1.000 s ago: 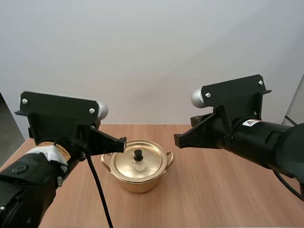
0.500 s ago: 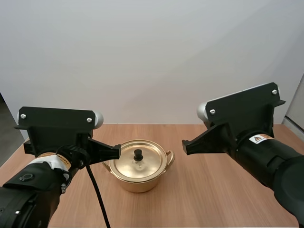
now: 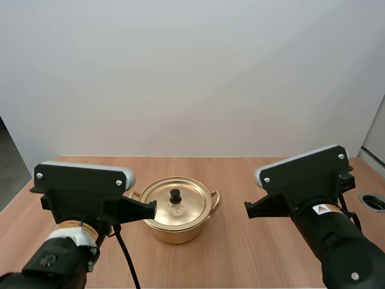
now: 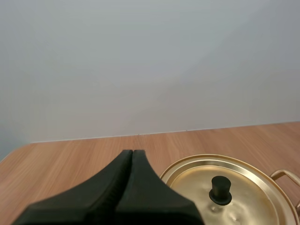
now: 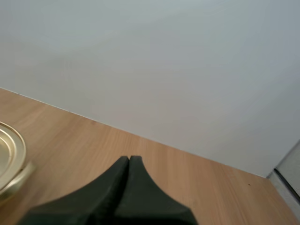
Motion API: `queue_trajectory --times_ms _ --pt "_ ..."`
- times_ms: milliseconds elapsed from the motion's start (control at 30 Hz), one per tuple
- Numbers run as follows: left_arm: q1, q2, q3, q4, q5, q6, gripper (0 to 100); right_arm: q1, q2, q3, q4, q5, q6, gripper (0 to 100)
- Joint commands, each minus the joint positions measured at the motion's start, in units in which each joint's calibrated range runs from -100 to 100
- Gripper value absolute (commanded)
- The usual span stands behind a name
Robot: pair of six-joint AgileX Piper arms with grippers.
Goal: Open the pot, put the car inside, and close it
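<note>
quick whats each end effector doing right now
Left end effector: closed, holding nothing.
Right end effector: closed, holding nothing.

gold pot [image 3: 175,226], black knob [image 3: 175,195], wood-grain table [image 3: 252,241]

Left gripper [image 4: 132,152] and right gripper [image 5: 129,158] both closed, empty.

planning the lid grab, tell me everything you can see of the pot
The pot is a shiny, gold-coloured metal pot, round and shallow, standing upright on the wooden table. Its lid is on, with a small black knob at the centre. A loop handle sticks out on each side. Nothing grips it; the shut left claw hangs near its left side.
</note>
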Motion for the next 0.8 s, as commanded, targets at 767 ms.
queue_trajectory --times_ms 767 --pt "0.02 -5.5 5.7 0.1 8.5 0.1 0 6.8 -10.6 8.5 -39.5 14.1 48.8 0"
